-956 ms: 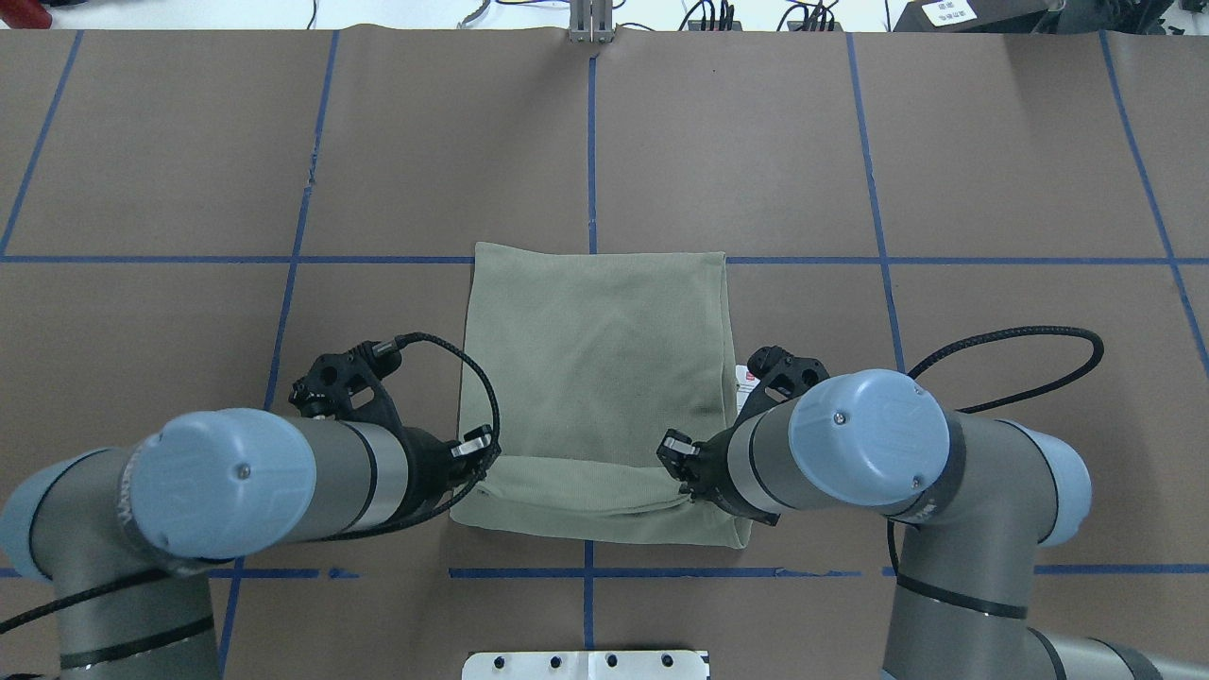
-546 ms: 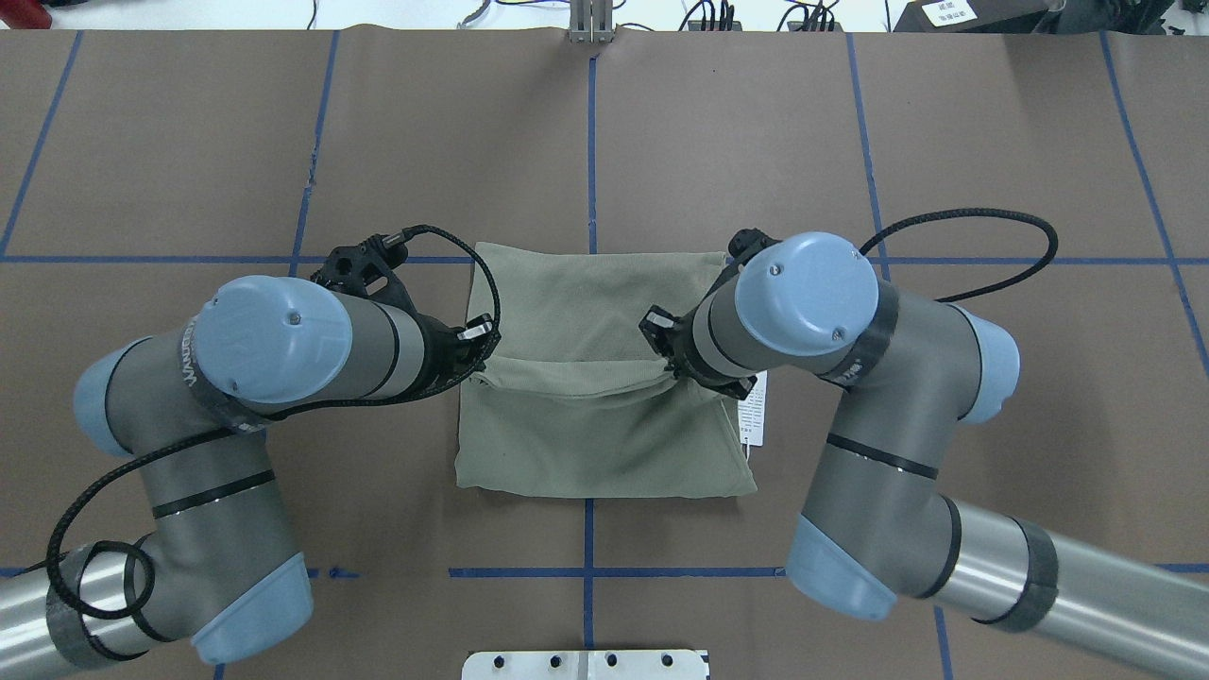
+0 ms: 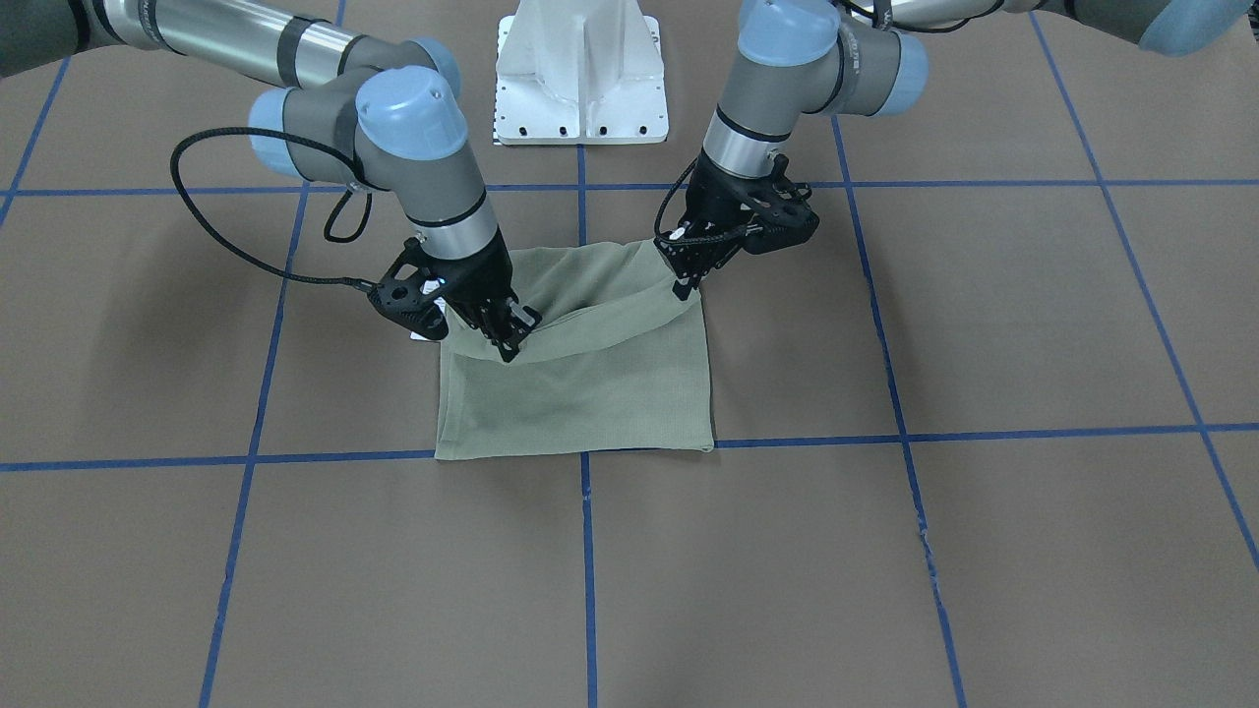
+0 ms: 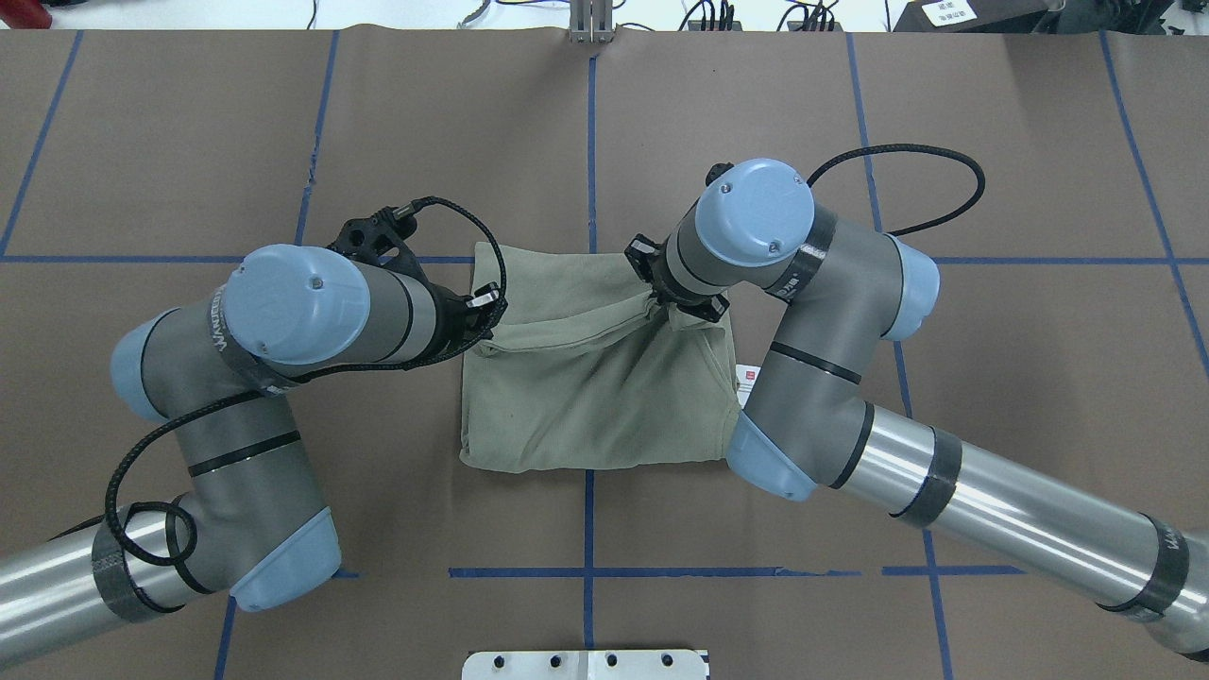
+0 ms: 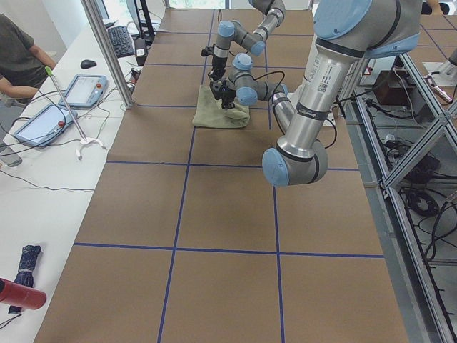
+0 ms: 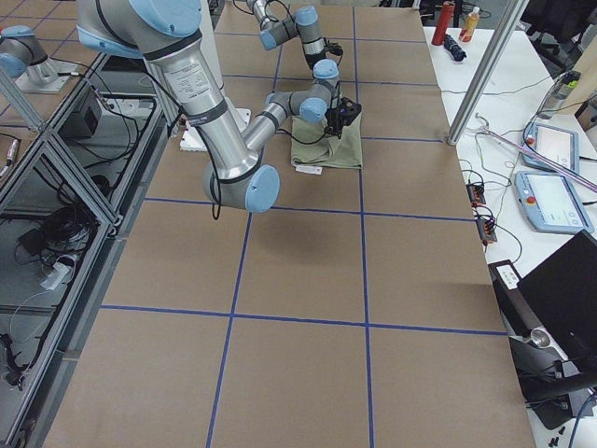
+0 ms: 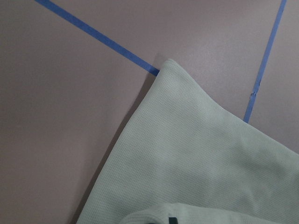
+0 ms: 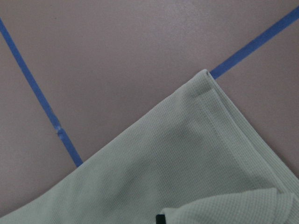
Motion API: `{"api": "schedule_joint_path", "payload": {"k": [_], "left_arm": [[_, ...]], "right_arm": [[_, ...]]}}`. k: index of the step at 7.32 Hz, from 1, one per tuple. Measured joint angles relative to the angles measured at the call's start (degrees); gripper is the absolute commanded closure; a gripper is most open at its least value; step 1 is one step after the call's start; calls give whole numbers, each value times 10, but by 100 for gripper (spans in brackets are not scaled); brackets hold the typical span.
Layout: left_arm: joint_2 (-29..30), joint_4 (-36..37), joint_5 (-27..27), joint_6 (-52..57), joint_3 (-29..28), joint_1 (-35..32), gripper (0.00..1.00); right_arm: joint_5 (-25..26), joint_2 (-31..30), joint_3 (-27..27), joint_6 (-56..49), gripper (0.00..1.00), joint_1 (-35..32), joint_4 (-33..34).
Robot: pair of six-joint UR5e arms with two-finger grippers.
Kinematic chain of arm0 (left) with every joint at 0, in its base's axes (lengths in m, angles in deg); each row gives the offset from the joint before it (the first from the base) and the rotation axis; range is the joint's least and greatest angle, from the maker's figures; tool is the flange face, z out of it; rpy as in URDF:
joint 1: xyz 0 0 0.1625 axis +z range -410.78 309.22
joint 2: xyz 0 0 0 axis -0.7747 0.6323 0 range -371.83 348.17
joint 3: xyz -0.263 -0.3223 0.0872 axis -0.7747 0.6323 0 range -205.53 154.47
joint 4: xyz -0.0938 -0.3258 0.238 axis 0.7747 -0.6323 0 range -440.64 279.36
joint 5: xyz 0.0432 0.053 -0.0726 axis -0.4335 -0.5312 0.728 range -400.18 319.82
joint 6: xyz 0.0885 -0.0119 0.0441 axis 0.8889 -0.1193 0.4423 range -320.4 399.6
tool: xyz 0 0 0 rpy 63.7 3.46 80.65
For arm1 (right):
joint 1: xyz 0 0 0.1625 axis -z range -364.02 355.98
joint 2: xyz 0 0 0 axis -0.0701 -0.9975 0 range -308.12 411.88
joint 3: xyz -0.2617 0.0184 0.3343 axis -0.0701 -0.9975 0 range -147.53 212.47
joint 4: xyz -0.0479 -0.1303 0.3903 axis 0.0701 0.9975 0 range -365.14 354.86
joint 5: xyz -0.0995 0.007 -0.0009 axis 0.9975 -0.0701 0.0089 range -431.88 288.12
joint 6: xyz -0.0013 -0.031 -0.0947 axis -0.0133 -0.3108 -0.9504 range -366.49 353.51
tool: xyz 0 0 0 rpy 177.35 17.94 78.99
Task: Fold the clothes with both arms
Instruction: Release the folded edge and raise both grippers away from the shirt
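The clothes are one pale sage-green shirt (image 4: 604, 406), folded to a rectangle at the middle of the brown table (image 4: 850, 142). Its near edge is lifted and doubled back over the rest. My left gripper (image 4: 482, 318) is shut on the left end of that lifted edge, and my right gripper (image 4: 663, 304) is shut on the right end. From across the table, the left gripper (image 3: 683, 285) and right gripper (image 3: 511, 346) hold the fold just above the shirt (image 3: 590, 393). A white hang tag (image 4: 746, 380) peeks out at the shirt's right side. Both wrist views look down on the shirt's (image 7: 201, 158) far corners (image 8: 187, 168).
Blue tape lines (image 4: 590, 142) cross the table in a grid. The white pedestal base (image 3: 582, 74) stands at the robot's edge. In the exterior left view a person (image 5: 18, 61) sits at a white bench with tablets (image 5: 84, 89) beyond the far table edge.
Both arms have carried the shirt's near edge away from the robot, from the near side up over the middle toward the far edge. The fold has deepened.
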Motion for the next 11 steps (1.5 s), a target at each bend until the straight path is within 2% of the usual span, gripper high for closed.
{"api": "schedule_joint_path", "payload": {"k": [1,2,3,4,6,9,11], "left_arm": [[17,0,0,-3,-23,-10,83],[36,-1,0,-4,-55,-27,49],[52,-8,0,-2,-90,-49,0],[67,-23,0,8,-130,-71,0],[80,-46,1,35,-173,-96,0],[79,-51,11,70,-181,-107,0],[65,-50,62,160,-179,-149,0]], "right_arm": [[-1,8,-17,0,100,-4,-9],[-2,11,-25,0,100,-7,-12],[-2,13,-30,0,9,-11,-13],[-3,14,-36,-1,0,-14,-14],[-2,16,-60,-3,0,-18,-39],[-14,17,-87,-6,0,-45,-82],[-45,13,-93,-74,0,-84,-81]]}}
